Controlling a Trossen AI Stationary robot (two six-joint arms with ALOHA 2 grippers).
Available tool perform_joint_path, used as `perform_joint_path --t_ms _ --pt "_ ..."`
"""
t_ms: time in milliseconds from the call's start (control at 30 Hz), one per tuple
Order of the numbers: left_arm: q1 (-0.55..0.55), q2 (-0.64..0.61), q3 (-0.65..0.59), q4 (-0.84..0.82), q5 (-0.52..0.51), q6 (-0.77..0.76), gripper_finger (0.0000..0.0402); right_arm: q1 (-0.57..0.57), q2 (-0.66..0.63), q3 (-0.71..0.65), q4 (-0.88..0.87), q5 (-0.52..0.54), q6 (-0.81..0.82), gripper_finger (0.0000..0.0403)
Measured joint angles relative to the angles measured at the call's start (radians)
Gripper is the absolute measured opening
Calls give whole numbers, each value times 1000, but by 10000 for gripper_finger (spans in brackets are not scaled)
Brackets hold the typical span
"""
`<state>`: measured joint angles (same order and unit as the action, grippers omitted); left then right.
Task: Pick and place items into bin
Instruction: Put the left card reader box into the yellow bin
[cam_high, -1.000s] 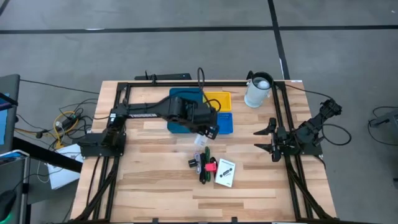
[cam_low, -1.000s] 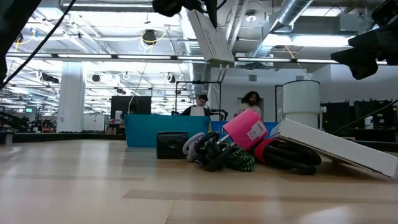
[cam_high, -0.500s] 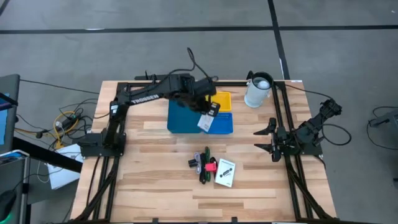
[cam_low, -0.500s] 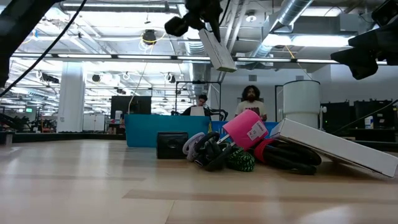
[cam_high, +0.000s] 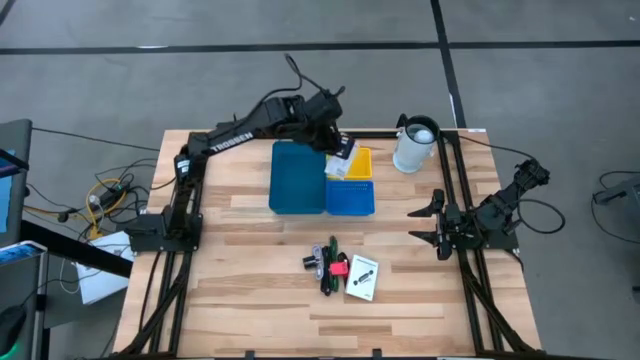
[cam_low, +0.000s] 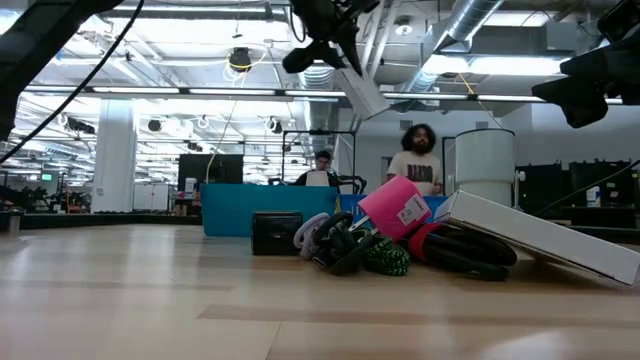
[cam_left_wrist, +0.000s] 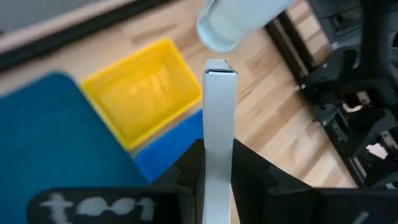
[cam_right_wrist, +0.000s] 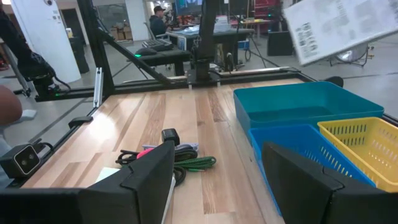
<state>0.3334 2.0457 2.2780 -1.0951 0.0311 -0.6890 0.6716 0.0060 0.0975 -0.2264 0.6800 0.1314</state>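
The white bar (cam_high: 341, 160) hangs clamped in the left gripper (cam_high: 338, 152), above the yellow tray (cam_high: 356, 162) in the high view — carried to the bin, not yet let go. Short of the bin on the worktop (cam_high: 240, 290) the rest waits: bundled cables, a red piece (cam_high: 339, 268) and a white printed card (cam_high: 363, 277). The white jug (cam_high: 415, 146) stands just beyond the yellow tray; the right gripper (cam_high: 432, 224) waits well to the side, jaws apart and empty.

In the low view the bar (cam_low: 363, 92) is tilted, high over the pile (cam_low: 372, 243), which hides most of the bin. A person (cam_low: 415, 168) stands in the room behind.

The left wrist view shows the bar (cam_left_wrist: 218, 134) edge-on between clenched jaws, yellow tray (cam_left_wrist: 144, 90) and bright blue tray (cam_left_wrist: 168, 149) below, empty as far as visible.

The right wrist view shows the trays (cam_right_wrist: 311, 124) empty, so nearly all remains. Nothing blocks the drop, I judge.
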Motion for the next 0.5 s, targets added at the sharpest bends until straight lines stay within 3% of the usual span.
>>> perform_joint_path --t_ms 233,500 --pt "32 0 0 79 1 100 41 0 0 0 0 0 0 235" --pt "67 2 -40 116 40 109 41 0 0 0 0 0 0 235"
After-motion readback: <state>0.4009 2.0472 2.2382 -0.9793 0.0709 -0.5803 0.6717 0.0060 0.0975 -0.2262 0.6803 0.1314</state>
